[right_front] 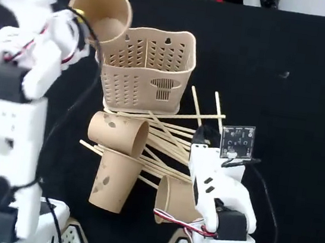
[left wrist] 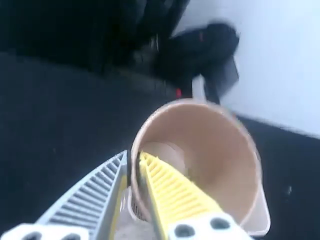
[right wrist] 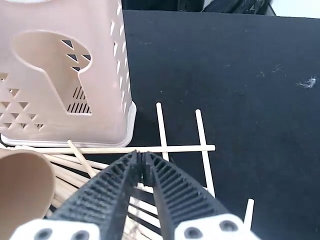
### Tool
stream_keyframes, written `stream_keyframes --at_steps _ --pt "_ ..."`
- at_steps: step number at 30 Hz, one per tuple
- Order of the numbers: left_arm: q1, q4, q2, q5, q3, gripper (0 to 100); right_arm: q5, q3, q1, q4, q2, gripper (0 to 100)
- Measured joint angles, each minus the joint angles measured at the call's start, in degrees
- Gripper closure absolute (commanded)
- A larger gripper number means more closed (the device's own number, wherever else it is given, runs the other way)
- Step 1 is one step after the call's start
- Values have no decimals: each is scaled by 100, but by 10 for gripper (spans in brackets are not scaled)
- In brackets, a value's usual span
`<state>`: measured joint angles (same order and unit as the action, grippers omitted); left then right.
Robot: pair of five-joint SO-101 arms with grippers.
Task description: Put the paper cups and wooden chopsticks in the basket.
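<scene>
Because the left gripper (left wrist: 132,167) pinches the rim of one tan paper cup (right_front: 100,12), yellow finger inside the wall and grey finger outside, the cup hangs tilted just over the far left corner of the beige perforated plastic basket (right_front: 149,66). From there, by my judgement, it can simply be tipped in. On the basket's near side the pale wooden chopsticks (right_front: 166,141) lie in a loose fan, several of them touching its base. A second cup (right_front: 119,132) rests on its side across them, a third cup (right_front: 112,181) lies nearer on the left, and a fourth cup (right_front: 173,199) lies beside the right arm. The right gripper (right wrist: 142,159) hangs over the fan's right edge with its black jaws pressed together; whether a stick is caught between them I cannot tell. All of this sits on black cloth (right_front: 283,113).
</scene>
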<state>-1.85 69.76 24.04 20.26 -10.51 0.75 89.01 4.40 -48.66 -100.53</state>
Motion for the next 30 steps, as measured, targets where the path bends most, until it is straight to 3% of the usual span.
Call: stream_keyframes --at_steps 9,15,22,25,30 --pt "26 0 -826 18 0 959 0 0 0 0 0 988" --pt "9 0 -835 -9 0 745 0 0 0 0 0 988" --pt "9 18 -835 -9 -387 768 -105 0 0 0 0 988" --pt "9 413 -756 -26 -800 769 -105 0 0 0 0 988" --pt "281 1547 -18 -835 -1020 769 -105 9 0 0 0 987"
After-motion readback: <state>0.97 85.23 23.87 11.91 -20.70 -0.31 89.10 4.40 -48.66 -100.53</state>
